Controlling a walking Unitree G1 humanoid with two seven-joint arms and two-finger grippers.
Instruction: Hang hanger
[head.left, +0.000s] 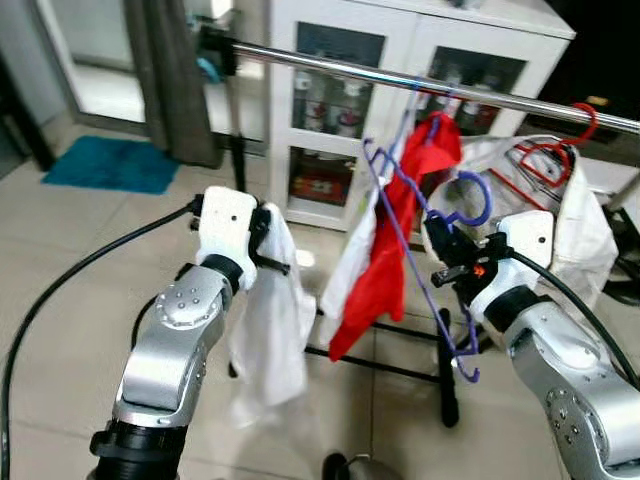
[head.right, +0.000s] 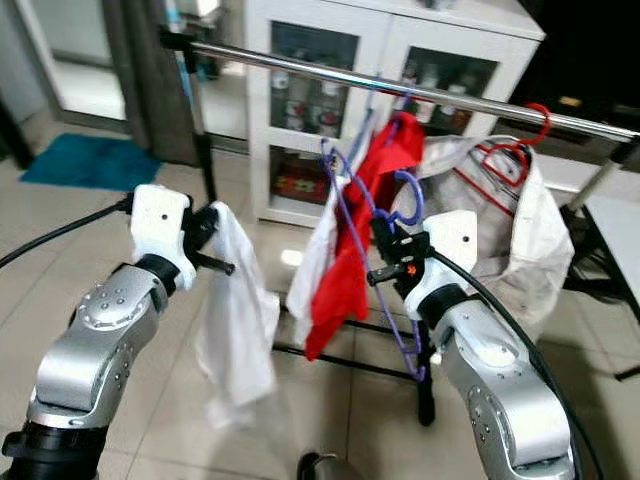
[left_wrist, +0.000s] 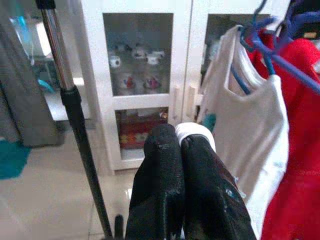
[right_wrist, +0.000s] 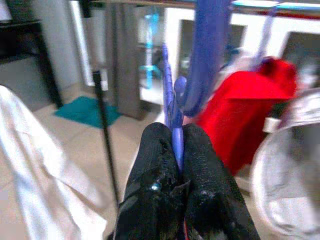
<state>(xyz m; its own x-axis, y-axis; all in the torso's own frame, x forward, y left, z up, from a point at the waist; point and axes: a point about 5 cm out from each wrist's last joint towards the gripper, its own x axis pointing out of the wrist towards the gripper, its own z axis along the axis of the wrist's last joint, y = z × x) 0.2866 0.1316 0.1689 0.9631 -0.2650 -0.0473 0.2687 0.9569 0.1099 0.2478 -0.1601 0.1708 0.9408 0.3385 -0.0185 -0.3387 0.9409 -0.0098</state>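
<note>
Hanger gripped, garment not yet on it
Right gripper (head.left: 447, 262) clamps the purple hanger (head.left: 400, 228) at 3 o'clock; left gripper (head.left: 272, 250) pinches a white shirt (head.left: 272, 330); next, thread the shirt onto it, then hook the rail (head.left: 330, 64)

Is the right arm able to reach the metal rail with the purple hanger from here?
Probably yes: right gripper holds the purple hanger just below the rail, open air above the hook.

Open stretch of rail (head.left: 300, 58) left of the red garment (head.left: 395, 230); crowded hangers (head.left: 545, 160) further right.
</note>
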